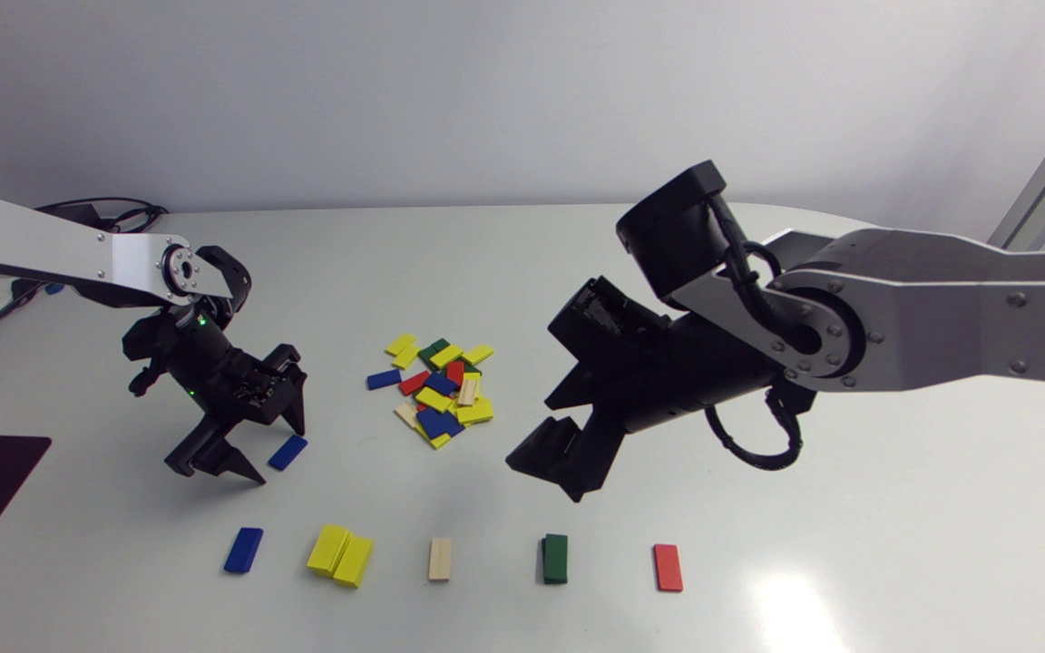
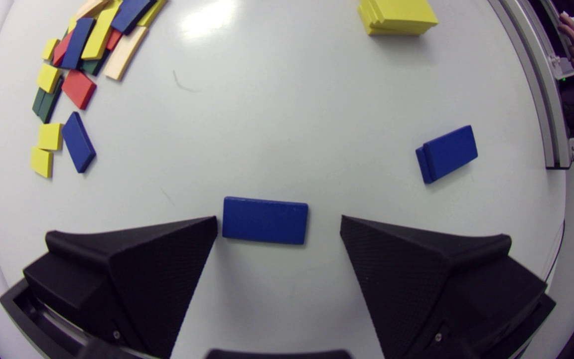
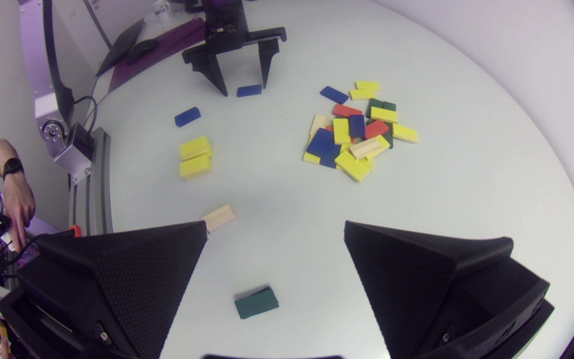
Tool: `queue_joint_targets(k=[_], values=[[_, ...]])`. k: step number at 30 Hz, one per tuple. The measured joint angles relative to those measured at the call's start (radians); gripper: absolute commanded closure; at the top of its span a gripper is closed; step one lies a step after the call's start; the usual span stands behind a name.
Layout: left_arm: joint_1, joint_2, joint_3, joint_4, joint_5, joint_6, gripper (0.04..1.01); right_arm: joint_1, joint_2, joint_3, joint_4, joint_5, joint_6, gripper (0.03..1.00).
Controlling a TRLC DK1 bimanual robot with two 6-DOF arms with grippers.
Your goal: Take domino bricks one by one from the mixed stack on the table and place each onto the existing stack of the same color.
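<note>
Nearest the lens, the right gripper is held above the table with its two wedge fingers spread wide and nothing between them. In its own wrist view the green stack is seen on the table below the gap between the fingers.

That stack belongs to a row laid out on the near side of the table: a blue stack, a yellow stack (its bricks shifted sideways, so that two tops are shown), a pale wooden brick, the green stack and a red brick, each well apart from the next. The mixed pile is found farther back, at the middle of the table, with yellow, blue, red, green and pale bricks lying flat and overlapping.

The left gripper is positioned low over the table between the pile and the blue stack, its fingers parted. A single blue brick is seen lying flat between the fingertips. One tip is at or just beside one short end — contact cannot be told — and the other tip is clearly apart from it, so the brick is not clamped.
</note>
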Motion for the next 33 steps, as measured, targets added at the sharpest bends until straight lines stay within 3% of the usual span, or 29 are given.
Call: queue_joint_targets(k=[8, 10, 16, 20, 22, 33], values=[[-0.016, 0.008, 0.011, -0.011, -0.003, 0.000, 0.266, -0.004, 0.000, 0.000, 0.000, 0.000, 0.000, 0.069], [-0.016, 0.012, 0.018, -0.012, -0.004, 0.000, 0.374, -0.004, 0.000, 0.000, 0.000, 0.000, 0.000, 0.069], [-0.019, 0.020, 0.032, -0.028, -0.006, 0.000, 0.561, -0.005, 0.000, 0.000, 0.000, 0.000, 0.000, 0.069], [-0.019, 0.021, 0.032, -0.039, -0.006, 0.000, 0.582, -0.010, 0.000, 0.000, 0.000, 0.000, 0.000, 0.069], [-0.019, 0.021, 0.034, -0.046, -0.006, 0.000, 0.643, -0.011, 0.000, 0.000, 0.000, 0.000, 0.000, 0.069], [-0.021, -0.043, 0.062, -0.143, -0.002, -0.023, 0.643, -0.009, 0.000, 0.000, 0.000, -0.006, 0.000, 0.069]])
